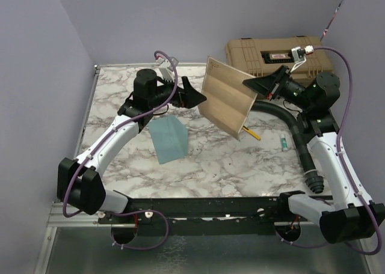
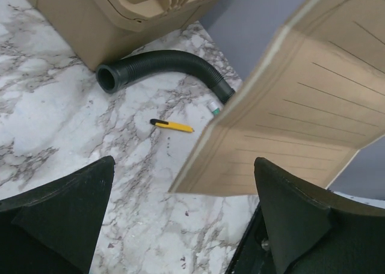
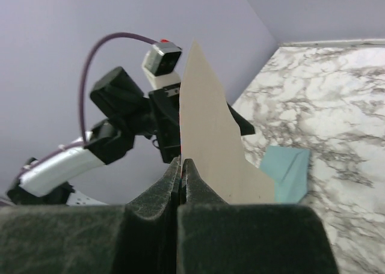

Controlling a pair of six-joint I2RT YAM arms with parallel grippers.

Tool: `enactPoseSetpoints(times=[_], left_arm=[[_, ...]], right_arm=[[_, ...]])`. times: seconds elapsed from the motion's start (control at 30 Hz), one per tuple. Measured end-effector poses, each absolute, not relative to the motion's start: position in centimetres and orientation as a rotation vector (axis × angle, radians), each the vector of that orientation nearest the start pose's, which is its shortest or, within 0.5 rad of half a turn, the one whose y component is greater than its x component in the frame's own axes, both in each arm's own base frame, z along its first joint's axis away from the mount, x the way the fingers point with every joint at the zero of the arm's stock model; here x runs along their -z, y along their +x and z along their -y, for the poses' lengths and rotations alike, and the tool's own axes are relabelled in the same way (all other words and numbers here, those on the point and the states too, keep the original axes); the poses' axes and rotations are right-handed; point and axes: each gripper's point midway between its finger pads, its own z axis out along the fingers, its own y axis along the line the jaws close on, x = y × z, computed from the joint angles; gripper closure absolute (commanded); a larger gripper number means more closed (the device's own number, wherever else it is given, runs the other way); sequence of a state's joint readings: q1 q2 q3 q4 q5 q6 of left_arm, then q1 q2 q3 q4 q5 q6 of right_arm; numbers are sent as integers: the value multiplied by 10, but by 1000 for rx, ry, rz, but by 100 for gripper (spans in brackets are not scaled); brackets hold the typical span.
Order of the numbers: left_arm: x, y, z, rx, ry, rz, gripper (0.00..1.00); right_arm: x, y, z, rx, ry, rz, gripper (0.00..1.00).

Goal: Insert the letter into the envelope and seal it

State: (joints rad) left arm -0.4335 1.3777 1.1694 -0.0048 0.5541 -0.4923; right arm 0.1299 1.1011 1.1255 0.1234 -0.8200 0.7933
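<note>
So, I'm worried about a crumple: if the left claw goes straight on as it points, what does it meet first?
Most likely the letter, held aloft by the right claw. The open left claw points at its near edge; depth is unclear, so it might just slip past.

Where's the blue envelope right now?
From above, the envelope lies flat on the marble table, left of centre, close to the left gripper and beside the raised letter.

Lavender walls [image 1: 180,21], marble table [image 1: 240,160], tan case [image 1: 264,51].
</note>
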Motion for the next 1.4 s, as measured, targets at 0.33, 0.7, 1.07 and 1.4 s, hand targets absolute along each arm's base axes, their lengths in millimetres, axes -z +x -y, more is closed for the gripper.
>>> enactPoseSetpoints(times=[0.33,0.7,1.07,1.4], left_arm=[[-324,319,284,1470,322,-1717,56],[-345,281,285,1691,367,-1638,100],[-357,292,280,1711,290,-1618,100],[-355,317,280,1643,225,-1625,100]], right_arm=[[-442,289,-193,-1505,-89,-1573,100],[-453,292,-195,-1546,-88,-1526,100],[-438,264,-204,-1414,-524,-1472,90],[-433,224,-205,-1374,-835,-1458,24]])
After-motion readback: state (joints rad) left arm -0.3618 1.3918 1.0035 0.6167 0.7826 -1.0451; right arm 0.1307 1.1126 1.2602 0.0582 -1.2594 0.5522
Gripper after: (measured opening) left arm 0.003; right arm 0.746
